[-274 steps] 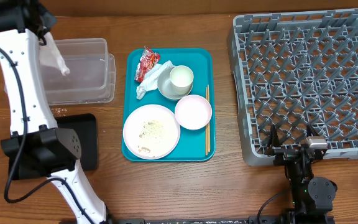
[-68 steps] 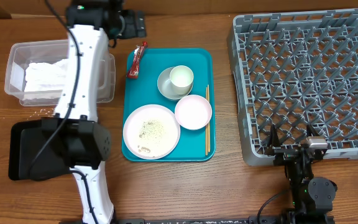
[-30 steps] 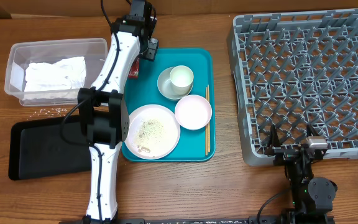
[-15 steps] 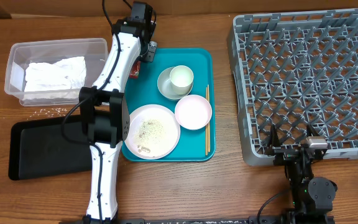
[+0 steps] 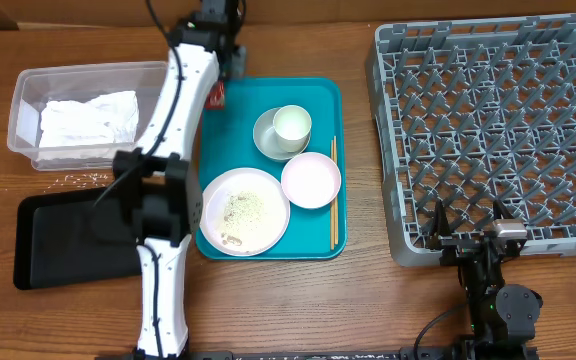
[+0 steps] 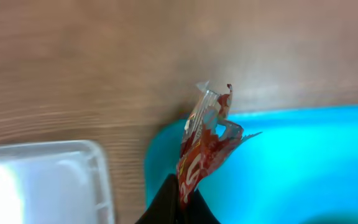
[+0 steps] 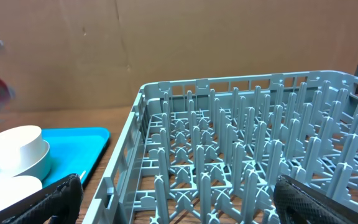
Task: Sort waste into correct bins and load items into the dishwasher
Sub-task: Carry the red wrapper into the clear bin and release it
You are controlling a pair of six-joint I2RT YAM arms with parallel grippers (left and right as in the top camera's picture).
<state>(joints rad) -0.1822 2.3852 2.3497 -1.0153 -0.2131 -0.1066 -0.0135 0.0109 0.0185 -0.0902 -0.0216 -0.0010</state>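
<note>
My left gripper [image 5: 225, 72] is shut on the red-and-white wrapper [image 5: 216, 96] at the far left corner of the teal tray [image 5: 318, 95]. In the left wrist view the wrapper [image 6: 207, 134] hangs from the shut fingertips [image 6: 182, 196], over the tray corner. White napkins [image 5: 88, 118] lie in the clear tub [image 5: 93, 72]. The black tray [image 5: 68, 245] is at the front left. The white plate [image 5: 245, 210] holds rice scraps. The small white bowl [image 5: 311, 180] and the cup [image 5: 291, 124] in the grey bowl [image 5: 265, 140] sit on the teal tray. My right gripper [image 5: 466, 225] is open at the front edge of the dish rack [image 5: 493, 120].
Chopsticks [image 5: 333, 195] lie along the teal tray's right side. Loose rice grains [image 5: 80, 180] lie on the table between tub and black tray. The right wrist view shows the rack's pegs [image 7: 241, 143] between its open fingers [image 7: 185, 205].
My left gripper has come from the clear tub to the tray's far left corner and now has the wrapper in it. The right arm has not moved.
</note>
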